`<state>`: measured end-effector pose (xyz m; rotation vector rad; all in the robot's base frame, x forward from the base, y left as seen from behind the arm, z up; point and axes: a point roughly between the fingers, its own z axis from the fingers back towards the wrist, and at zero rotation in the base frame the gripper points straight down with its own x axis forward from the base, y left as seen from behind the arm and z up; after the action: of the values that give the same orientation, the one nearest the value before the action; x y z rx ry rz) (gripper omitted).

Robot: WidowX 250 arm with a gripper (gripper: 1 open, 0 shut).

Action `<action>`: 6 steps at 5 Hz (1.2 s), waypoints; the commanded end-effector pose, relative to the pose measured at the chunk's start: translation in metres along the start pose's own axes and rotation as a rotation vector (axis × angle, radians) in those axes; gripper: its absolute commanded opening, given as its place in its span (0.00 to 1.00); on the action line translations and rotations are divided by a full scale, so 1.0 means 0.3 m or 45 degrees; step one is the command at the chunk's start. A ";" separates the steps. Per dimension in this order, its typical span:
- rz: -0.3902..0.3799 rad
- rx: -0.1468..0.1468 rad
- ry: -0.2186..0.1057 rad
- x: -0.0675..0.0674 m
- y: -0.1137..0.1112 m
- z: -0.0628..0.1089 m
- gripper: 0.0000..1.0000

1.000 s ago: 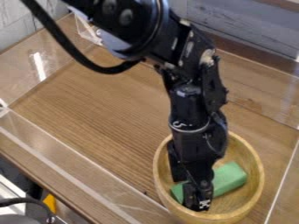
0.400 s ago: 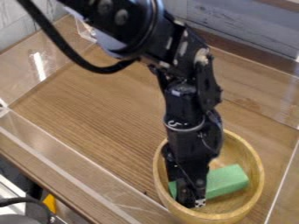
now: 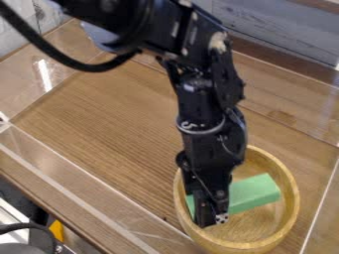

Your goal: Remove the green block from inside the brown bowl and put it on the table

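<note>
Green block [image 3: 249,194] is gripped by the end effector [image 3: 215,210], tilted within the brown bowl [image 3: 294,206] at five o'clock on the surface [image 3: 126,124]. Best to raise it straight past the rim before swinging toward ten o'clock, keeping the grip firm.

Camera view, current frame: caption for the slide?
End effector gripping the green block within the brown bowl.

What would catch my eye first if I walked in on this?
Probably the big black robot arm reaching down through the middle, its gripper at the bowl. Next, the bright green block it grips, tilted within the round light-brown bowl at the lower right of the wood-grain table.
</note>
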<state>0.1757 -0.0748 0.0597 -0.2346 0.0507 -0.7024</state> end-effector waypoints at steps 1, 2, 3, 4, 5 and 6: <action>0.006 0.042 -0.081 0.018 0.024 0.073 0.00; 0.039 0.062 -0.107 0.000 0.061 0.121 0.00; 0.076 0.095 -0.116 -0.049 0.137 0.156 0.00; 0.072 0.136 -0.111 -0.114 0.220 0.182 0.00; 0.084 0.165 -0.112 -0.192 0.301 0.208 0.00; 0.110 0.190 -0.119 -0.239 0.375 0.230 0.00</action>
<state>0.1934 0.0643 0.0899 -0.1479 -0.0472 -0.6007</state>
